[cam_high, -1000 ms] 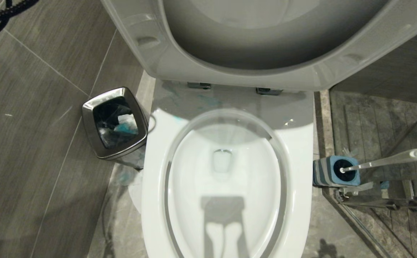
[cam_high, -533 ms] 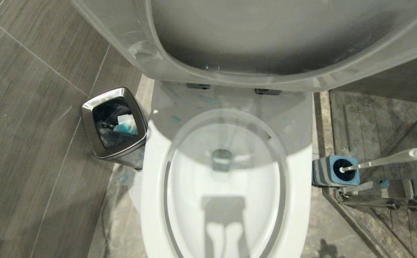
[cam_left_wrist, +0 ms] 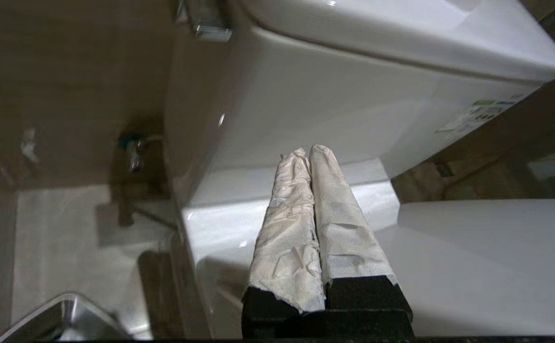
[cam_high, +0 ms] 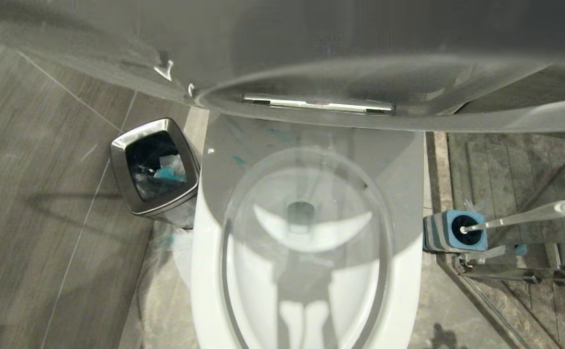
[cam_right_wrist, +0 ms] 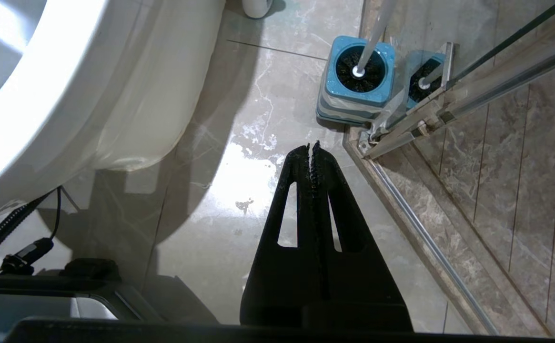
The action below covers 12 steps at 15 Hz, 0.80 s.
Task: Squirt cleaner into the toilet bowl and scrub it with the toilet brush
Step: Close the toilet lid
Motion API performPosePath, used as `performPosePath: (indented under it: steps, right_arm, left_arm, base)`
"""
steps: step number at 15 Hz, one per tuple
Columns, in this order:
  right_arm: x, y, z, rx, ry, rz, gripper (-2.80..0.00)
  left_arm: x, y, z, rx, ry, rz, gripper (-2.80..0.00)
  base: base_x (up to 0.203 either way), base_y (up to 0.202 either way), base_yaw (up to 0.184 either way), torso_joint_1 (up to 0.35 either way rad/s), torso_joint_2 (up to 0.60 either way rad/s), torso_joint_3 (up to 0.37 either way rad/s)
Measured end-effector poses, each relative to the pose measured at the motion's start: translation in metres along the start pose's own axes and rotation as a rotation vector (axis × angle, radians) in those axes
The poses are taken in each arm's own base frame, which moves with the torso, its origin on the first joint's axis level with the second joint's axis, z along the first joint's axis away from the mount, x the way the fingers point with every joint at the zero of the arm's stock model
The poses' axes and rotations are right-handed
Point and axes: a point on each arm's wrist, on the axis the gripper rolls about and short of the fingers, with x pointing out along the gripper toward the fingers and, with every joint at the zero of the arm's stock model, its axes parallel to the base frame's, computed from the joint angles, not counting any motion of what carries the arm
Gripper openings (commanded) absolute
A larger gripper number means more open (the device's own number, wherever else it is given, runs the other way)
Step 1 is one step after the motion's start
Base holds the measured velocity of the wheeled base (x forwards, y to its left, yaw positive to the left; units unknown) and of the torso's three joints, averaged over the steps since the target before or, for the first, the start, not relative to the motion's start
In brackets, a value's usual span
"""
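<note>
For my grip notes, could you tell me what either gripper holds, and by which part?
Nothing: the left gripper and the right gripper are both shut and empty.

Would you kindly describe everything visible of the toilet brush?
The toilet brush has a slim white plastic-looking handle with a rounded tip, leaning as it stands in a squarish grey-and-blue striped holder with a blue top. Dark bristles show inside. It sits on the marbled floor beside the glass shower partition, right of the toilet, untouched by any gripper.
</note>
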Motion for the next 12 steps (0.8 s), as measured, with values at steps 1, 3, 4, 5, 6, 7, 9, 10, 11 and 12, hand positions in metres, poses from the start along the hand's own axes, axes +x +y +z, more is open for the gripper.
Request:
performPosePath:
  steps: [1, 3, 4, 5, 6, 7, 9, 10, 11, 12]
  right_arm:
    - [0.0, 0.0, 0.0, 0.0, 0.001, 0.0, -2.8]
    - [0.0, 0.0, 0.0, 0.0, 0.0, 0.0, -2.8]
    - [0.0, 0.0, 0.0, 0.0, 0.0, 0.0, -2.8]
    - [0.0, 0.0, 0.0, 0.0, 0.0, 0.0, -2.8]
    - [0.0, 0.0, 0.0, 0.0, 0.001, 0.0, -2.8]
    - [0.0, 0.0, 0.0, 0.0, 0.0, 0.0, -2.8]
    - [0.0, 0.0, 0.0, 0.0, 0.0, 0.0, -2.8]
    - [0.0, 0.0, 0.0, 0.0, 0.0, 0.0, -2.8]
    - [0.0, 0.0, 0.0, 0.0, 0.0, -0.001, -2.8]
    - [0.0, 0.0, 0.0, 0.0, 0.0, 0.0, -2.8]
  left_arm:
    - [-0.013, -0.003, 0.001, -0.009, 0.031, 0.021, -2.8]
    - [-0.041, -0.01, -0.008, -0.033, 0.174, 0.048, -2.8]
    - [-0.052, -0.012, -0.018, -0.037, 0.261, 0.077, -2.8]
    - [-0.061, -0.012, -0.024, -0.029, 0.311, 0.127, -2.8]
    - [-0.067, -0.013, -0.026, -0.019, 0.325, 0.177, -2.8]
    - [-0.071, -0.013, -0.027, -0.013, 0.335, 0.213, -2.8]
    - [-0.074, -0.014, -0.029, -0.015, 0.353, 0.219, -2.8]
    - [-0.074, -0.014, -0.03, -0.015, 0.36, 0.214, -2.8]
    - [-0.073, -0.014, -0.031, -0.017, 0.365, 0.209, -2.8]
    - [-0.072, -0.014, -0.032, -0.018, 0.37, 0.204, -2.8]
  base:
    - [0.0, 0.0, 0.0, 0.0, 0.0, 0.0]
    - [0.0, 0.0, 0.0, 0.0, 0.0, 0.0]
    - [0.0, 0.0, 0.0, 0.0, 0.0, 0.0]
    - [0.0, 0.0, 0.0, 0.0, 0.0, 0.0]
    - [0.0, 0.0, 0.0, 0.0, 0.0, 0.0]
    - [0.0, 0.0, 0.0, 0.0, 0.0, 0.0]
    - [0.0, 0.0, 0.0, 0.0, 0.0, 0.0]
    - [0.0, 0.0, 0.0, 0.0, 0.0, 0.0]
    - [0.0, 0.0, 0.0, 0.0, 0.0, 0.0]
    - [0.0, 0.0, 0.0, 0.0, 0.0, 0.0]
